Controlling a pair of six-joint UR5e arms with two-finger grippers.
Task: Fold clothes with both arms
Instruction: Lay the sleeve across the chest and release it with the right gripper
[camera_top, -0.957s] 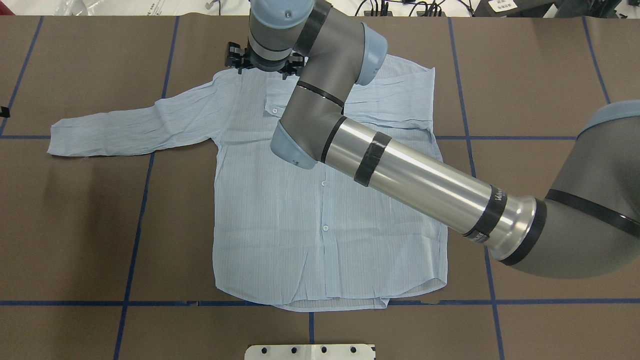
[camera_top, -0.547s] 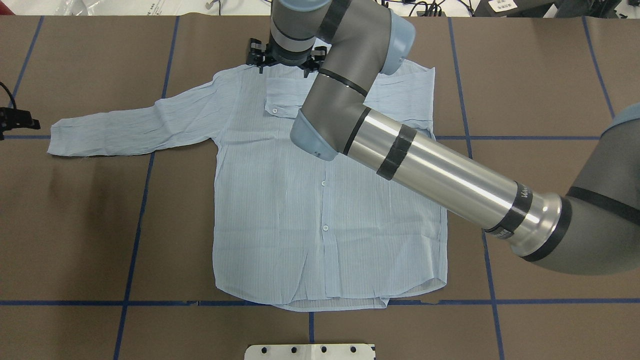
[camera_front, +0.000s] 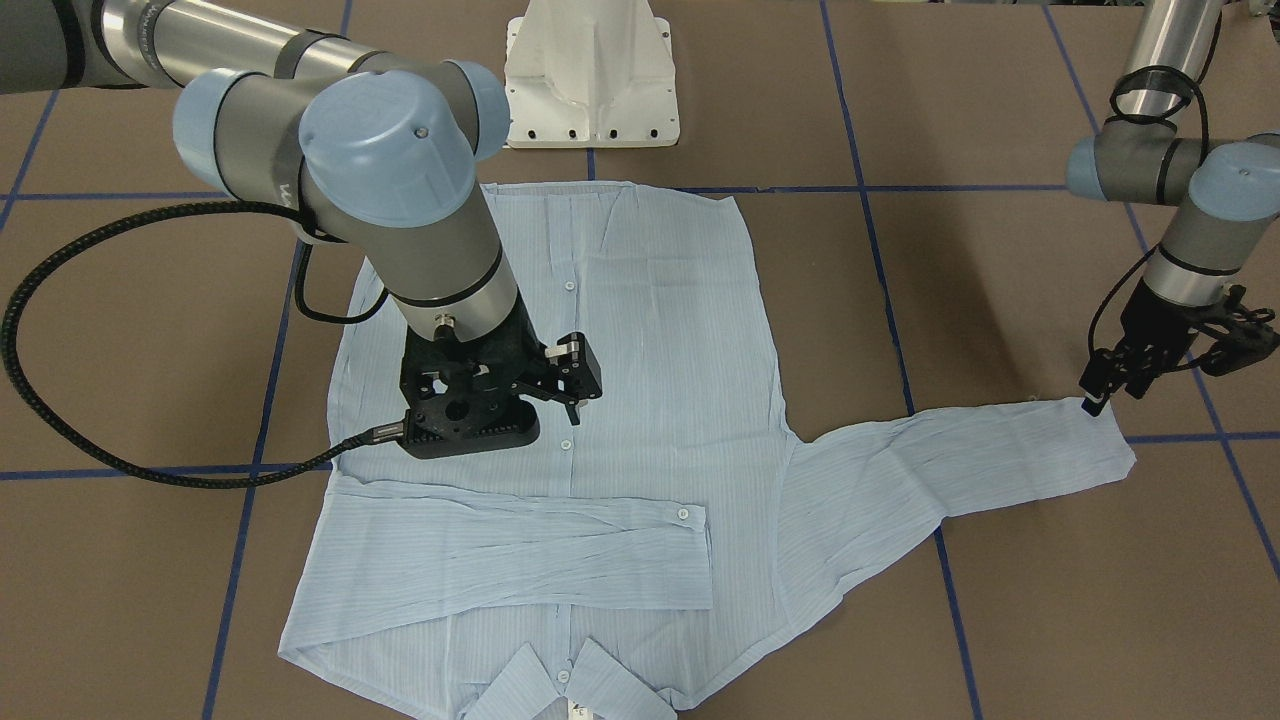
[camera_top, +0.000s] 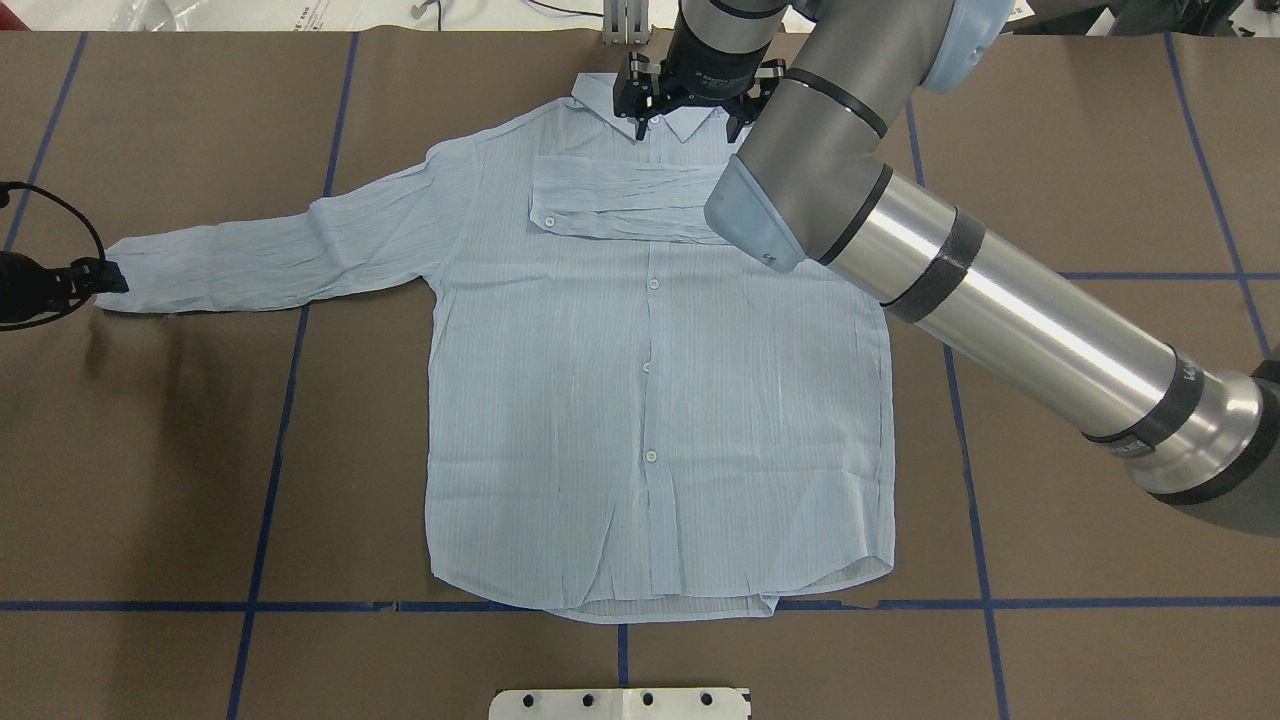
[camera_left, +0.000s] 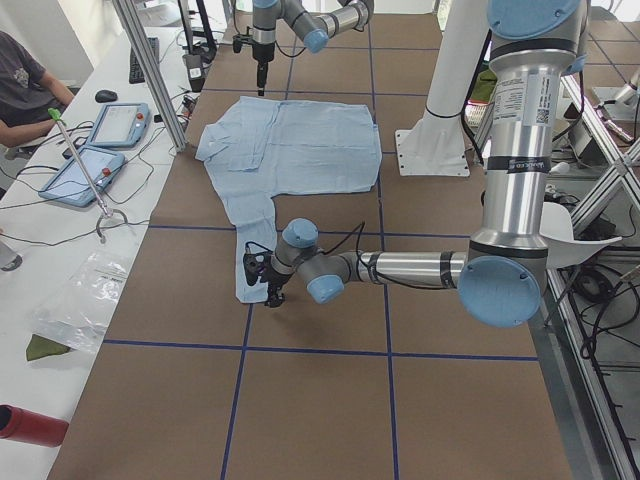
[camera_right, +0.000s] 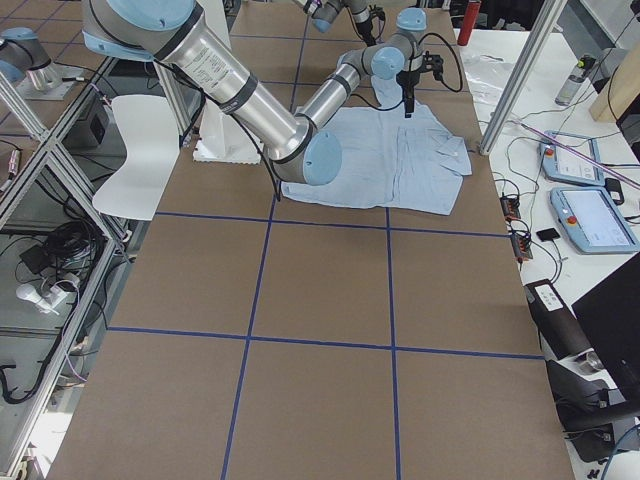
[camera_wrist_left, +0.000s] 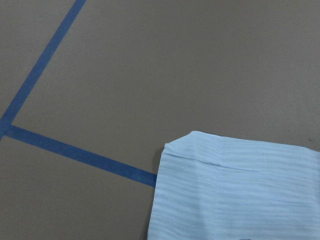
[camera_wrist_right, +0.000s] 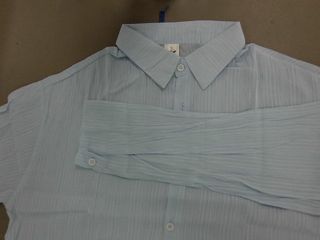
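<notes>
The pale blue striped shirt (camera_top: 650, 400) lies flat and buttoned on the brown table, collar (camera_wrist_right: 179, 55) at the far side. One sleeve (camera_top: 620, 200) is folded across the chest. The other sleeve (camera_top: 270, 250) stretches out to the left in the overhead view. My right gripper (camera_front: 572, 385) hangs over the shirt near the collar (camera_top: 690, 112), open with nothing in it. My left gripper (camera_front: 1115, 392) stands partly open at the end of the stretched sleeve, its fingertips just by the cuff (camera_wrist_left: 235, 190), which lies flat on the table.
The white pedestal base (camera_front: 592, 75) stands at the near table edge by the shirt's hem. Blue tape lines (camera_top: 270, 450) cross the table. A person and tablets (camera_left: 95, 150) are at a side bench beyond the far edge.
My right arm has swung rightward from the shirt's left shoulder to over the collar, uncovering the folded sleeve. My left gripper has come in from the left edge to the cuff.
</notes>
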